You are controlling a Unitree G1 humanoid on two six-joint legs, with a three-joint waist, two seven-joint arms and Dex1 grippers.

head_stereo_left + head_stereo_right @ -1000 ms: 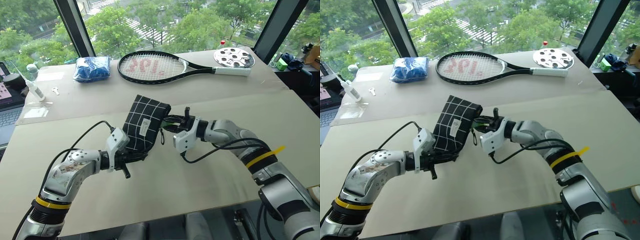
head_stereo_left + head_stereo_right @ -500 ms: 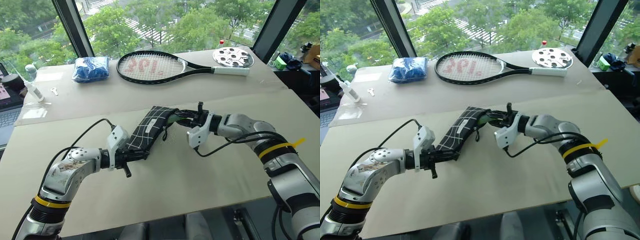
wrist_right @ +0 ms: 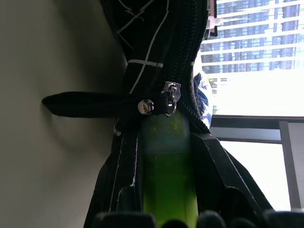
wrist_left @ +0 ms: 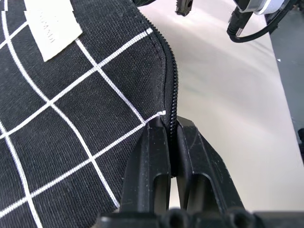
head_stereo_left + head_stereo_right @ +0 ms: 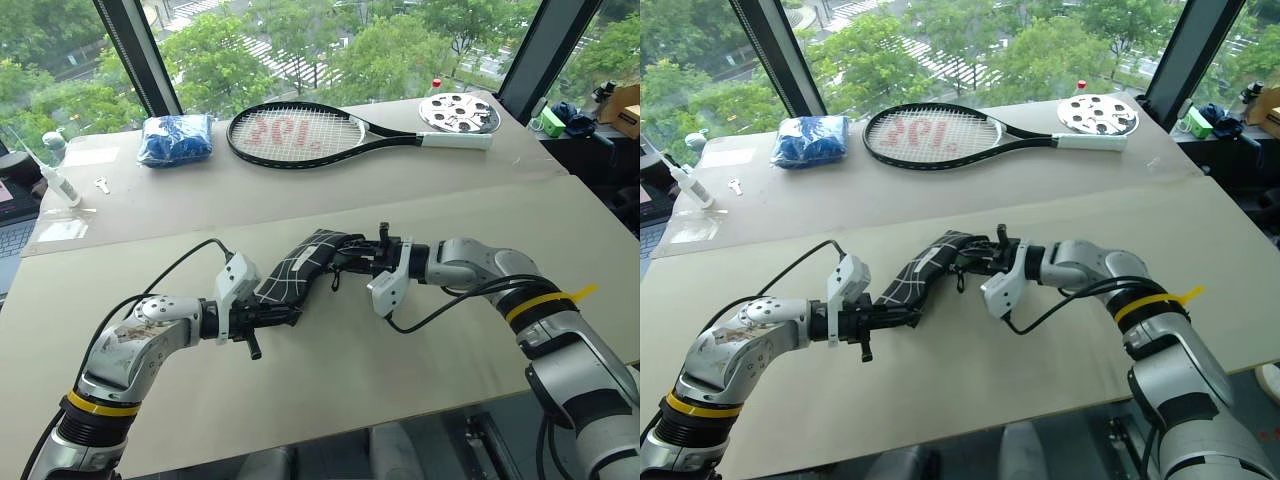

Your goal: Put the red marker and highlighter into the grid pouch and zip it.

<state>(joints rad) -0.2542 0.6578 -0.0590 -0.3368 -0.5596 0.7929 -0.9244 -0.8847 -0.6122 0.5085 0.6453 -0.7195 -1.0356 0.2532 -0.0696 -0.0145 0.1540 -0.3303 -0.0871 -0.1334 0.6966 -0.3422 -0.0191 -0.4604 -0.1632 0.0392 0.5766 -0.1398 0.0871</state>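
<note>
A: From the head camera I see a pale tan table (image 5: 420,340) under tall windows with green trees outside. At the far side lie a tennis racket (image 5: 330,132), a blue cloth bundle (image 5: 177,137) and a round perforated disc (image 5: 459,113). A small white bottle (image 5: 57,184) stands at the left edge.

B: Where is the grid pouch?

A: The grid pouch (image 5: 302,268) is slung between my two arms at mid-table. My left gripper (image 5: 290,316) pinches its near end.

B: And the left wrist camera?

A: My left fingers (image 4: 151,161) are clamped tight on the zipper seam. A white label (image 4: 50,26) is sewn on the fabric; its print is too faint to read.

B: The right wrist camera?

A: My right gripper (image 3: 166,142) grips the highlighter (image 3: 167,166), whose front end sits in the pouch mouth beside the zipper pull strap (image 3: 95,105).
</note>
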